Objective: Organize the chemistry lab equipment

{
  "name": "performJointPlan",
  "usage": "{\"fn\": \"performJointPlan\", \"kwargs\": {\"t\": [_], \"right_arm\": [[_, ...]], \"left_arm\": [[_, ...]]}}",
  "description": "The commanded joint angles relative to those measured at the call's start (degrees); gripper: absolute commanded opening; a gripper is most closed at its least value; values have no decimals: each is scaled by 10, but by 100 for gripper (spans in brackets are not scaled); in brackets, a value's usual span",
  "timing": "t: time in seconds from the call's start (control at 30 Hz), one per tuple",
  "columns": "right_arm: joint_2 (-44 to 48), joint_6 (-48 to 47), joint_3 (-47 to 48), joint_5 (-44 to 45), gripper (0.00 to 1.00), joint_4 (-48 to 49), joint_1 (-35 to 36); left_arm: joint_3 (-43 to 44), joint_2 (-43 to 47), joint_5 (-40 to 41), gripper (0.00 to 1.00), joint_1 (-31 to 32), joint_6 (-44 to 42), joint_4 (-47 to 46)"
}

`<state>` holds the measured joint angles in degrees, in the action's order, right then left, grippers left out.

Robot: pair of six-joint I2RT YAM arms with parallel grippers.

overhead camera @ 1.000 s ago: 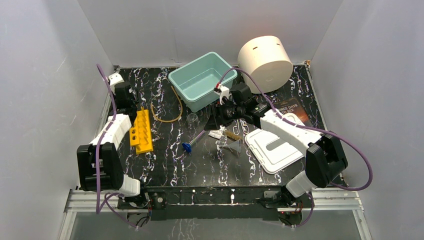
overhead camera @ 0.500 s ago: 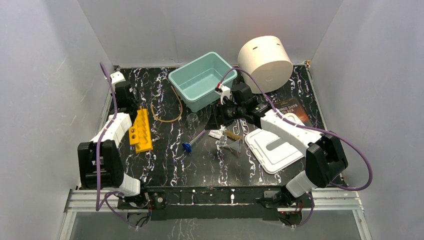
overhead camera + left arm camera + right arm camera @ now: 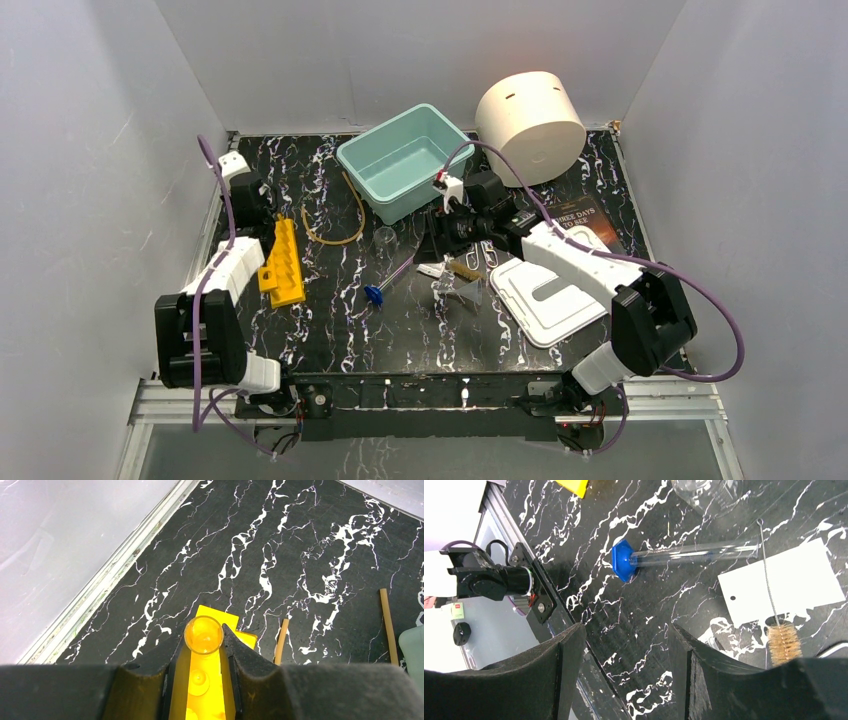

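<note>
My left gripper (image 3: 203,633) is shut on a clear glass tube (image 3: 203,642), seen end-on, held upright over the far end of a yellow tube rack (image 3: 200,690). In the top view this gripper (image 3: 262,232) is at the rack (image 3: 283,262). My right gripper (image 3: 625,630) is open and empty above the table, near a blue-capped clear tube (image 3: 684,556). A glass beaker (image 3: 706,492), a white flat packet (image 3: 784,582) and a brush (image 3: 783,645) lie beyond it. A clear funnel (image 3: 462,290) and amber tubing (image 3: 345,220) show in the top view.
A teal bin (image 3: 405,160) stands at the back centre, with a big cream cylinder (image 3: 528,112) to its right. A dark book (image 3: 588,218) and a white lid (image 3: 548,295) lie on the right. Side walls close in the table.
My left arm has shifted slightly over the rack with the tube in its jaws. My right gripper has moved a little nearer and lower. The loose items have not moved.
</note>
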<state>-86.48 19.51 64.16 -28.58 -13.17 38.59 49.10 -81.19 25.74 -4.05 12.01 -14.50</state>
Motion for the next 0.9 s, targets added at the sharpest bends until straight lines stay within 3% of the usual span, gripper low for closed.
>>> {"fn": "performJointPlan", "kwargs": {"t": [0.0, 0.07, 0.17, 0.27, 0.63, 0.77, 0.87], "right_arm": [[36, 5, -15, 3, 69, 10, -5], [41, 7, -23, 4, 70, 10, -7], [44, 8, -25, 3, 70, 10, -8], [45, 8, -22, 3, 70, 11, -10], [45, 20, 2, -1, 72, 6, -15], [49, 25, 10, 37, 73, -2, -18], [51, 34, 16, 64, 74, 0, -20]], "left_arm": [[-23, 36, 32, 23, -4, 8, -49], [-24, 37, 36, 30, -4, 13, -47], [-14, 38, 36, 54, -4, 23, -30], [18, 37, 31, 69, -4, 30, 13], [137, 125, 37, 96, -4, 64, 243], [206, 143, -1, 98, -4, 82, 352], [242, 159, -71, 98, -4, 94, 410]]}}
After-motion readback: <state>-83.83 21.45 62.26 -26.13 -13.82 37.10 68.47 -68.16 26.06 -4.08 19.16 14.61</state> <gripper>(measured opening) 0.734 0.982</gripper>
